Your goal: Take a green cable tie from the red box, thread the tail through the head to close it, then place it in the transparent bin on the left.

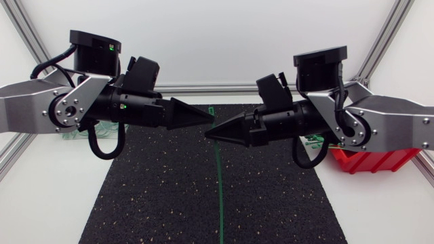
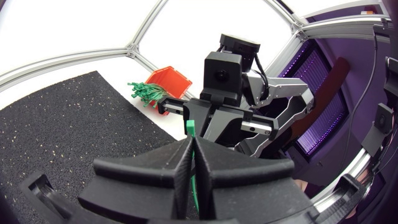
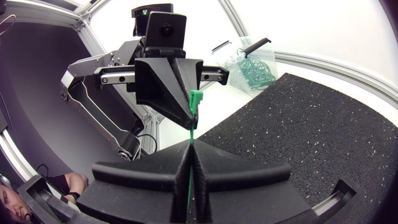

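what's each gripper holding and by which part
Both pinch one green cable tie: left gripper just below its head, right gripper on the strap beside it.

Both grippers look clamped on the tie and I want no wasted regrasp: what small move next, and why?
Probably open the right gripper and regrip further down the strap toward the tail, with the left gripper holding the head end. Both are shut on the green cable tie close to its head, and the long tail trails straight, unlooped, away from both.
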